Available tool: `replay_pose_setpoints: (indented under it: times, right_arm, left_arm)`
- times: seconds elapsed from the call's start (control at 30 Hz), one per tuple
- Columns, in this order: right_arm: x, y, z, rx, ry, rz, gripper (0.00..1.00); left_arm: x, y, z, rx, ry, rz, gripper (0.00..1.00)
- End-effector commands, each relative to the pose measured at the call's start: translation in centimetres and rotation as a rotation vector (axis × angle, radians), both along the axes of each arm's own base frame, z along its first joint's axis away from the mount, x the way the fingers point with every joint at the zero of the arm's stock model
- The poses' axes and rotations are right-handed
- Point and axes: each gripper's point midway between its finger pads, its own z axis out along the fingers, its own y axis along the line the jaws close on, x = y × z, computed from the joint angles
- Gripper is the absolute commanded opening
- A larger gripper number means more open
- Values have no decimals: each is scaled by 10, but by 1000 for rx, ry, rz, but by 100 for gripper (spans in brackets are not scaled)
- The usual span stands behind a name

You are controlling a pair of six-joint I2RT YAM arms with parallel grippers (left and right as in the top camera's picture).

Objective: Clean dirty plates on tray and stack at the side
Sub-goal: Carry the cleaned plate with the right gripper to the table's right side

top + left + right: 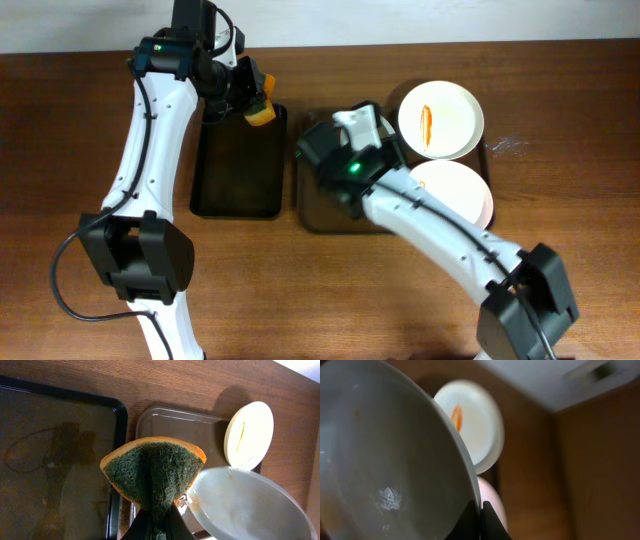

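Left wrist, sponge green-faced, overhead mostly orange

Dark brown wooden table, pale wall along far edge

The overhead camera looks straight down on the table from well above, giving the widest view. The left wrist camera looks down past the left claw and its gripped sponge from mid height; the right wrist camera sits tight against a held plate. All 3 views share the orange-streaked plate.
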Motion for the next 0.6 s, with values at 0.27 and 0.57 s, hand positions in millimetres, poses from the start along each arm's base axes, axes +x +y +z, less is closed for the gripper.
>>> replay_pose_setpoints:
  times: [0.27,0.57]
  right_arm:
    - [-6,-8,25,140,-69,-48,4]
    - [-24,-224,7,957,93,-525,4]
  left_arm:
    - [4,0,-15,80,2,4,0]
    - [2,-15,-16,129,-15,-19,0]
